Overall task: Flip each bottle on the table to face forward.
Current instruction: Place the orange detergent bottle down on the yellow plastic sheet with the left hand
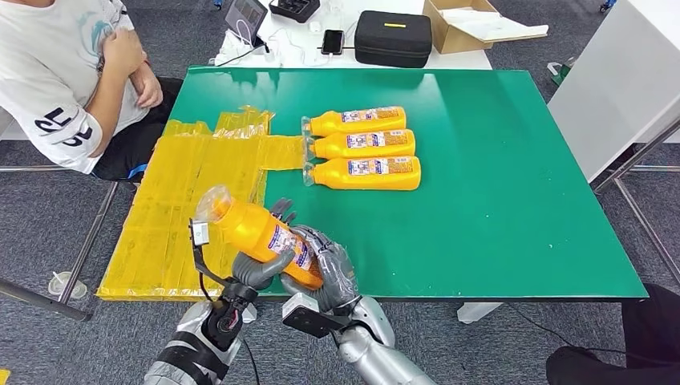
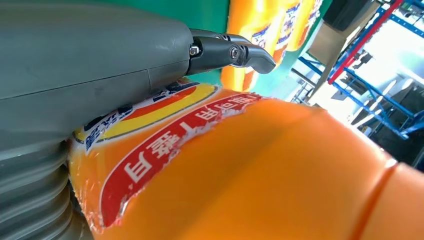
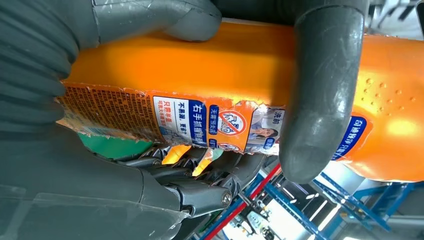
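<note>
Here, the left hand (image 1: 258, 271) and right hand (image 1: 330, 271) both grip one orange bottle (image 1: 261, 234), fingers wrapped around its labelled body. The bottle is held tilted above the near edge of the green table (image 1: 497, 208), clear cap toward the yellow plastic sheet (image 1: 184, 200). Three more bottles (image 1: 365, 148) lie side by side mid-table, caps pointing left. A seated person (image 1: 72, 72) is beside the far left corner.

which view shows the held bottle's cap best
The head view: the held bottle appears whole there, its clear cap raised up-left, gripped by the left hand and right hand. The left and right wrist views show close-ups of its orange body and label, without the cap.
</note>
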Available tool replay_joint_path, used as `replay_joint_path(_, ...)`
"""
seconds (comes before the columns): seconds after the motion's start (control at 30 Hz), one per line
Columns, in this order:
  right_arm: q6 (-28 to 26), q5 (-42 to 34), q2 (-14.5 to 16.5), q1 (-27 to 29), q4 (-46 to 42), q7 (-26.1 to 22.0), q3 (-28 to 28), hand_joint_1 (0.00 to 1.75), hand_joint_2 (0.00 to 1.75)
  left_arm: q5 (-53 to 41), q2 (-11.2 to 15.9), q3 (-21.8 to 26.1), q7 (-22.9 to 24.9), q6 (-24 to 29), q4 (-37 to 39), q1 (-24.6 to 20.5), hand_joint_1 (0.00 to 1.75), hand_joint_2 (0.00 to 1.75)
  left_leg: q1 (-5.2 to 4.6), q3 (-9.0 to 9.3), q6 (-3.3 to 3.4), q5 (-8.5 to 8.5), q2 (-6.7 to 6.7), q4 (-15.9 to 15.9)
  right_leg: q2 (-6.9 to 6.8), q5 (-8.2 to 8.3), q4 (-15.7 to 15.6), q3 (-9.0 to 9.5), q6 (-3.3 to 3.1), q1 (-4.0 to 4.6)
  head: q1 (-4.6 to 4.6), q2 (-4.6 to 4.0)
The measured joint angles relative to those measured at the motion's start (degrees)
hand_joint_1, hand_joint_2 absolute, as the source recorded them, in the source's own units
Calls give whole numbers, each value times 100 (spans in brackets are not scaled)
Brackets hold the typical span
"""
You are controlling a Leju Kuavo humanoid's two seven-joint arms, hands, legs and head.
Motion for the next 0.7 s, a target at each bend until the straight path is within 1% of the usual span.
replay_joint_path(0.3, 84, 48, 54, -37, 128, 0, -29, 175, 175, 53, -1, 66, 6, 123, -146, 134, 0, 175, 0, 0, 0, 0, 2, 0, 0, 0, 0, -2, 0, 0, -1, 0)
replay_joint_path(0.6, 152, 68, 81, -63, 170, 0, -65, 175, 175, 62, -1, 81, 7, 193, -260, 174, 0, 175, 0, 1, 0, 0, 3, 0, 1, 0, 0, -2, 0, 0, -1, 2)
replay_joint_path(0.63, 155, 73, 83, -65, 171, 0, -67, 175, 175, 48, -1, 81, -2, 204, -271, 178, 28, 175, 0, 0, 0, 0, 3, 0, 1, 0, 0, -2, 0, 0, -1, 1)
replay_joint_path(0.7, 162, 99, 87, -67, 173, 8, -80, 175, 175, -18, -1, 81, -50, 263, -306, 192, 115, 175, 0, 0, 0, 0, 3, 0, 1, 0, 0, -3, 0, 0, 0, 1)
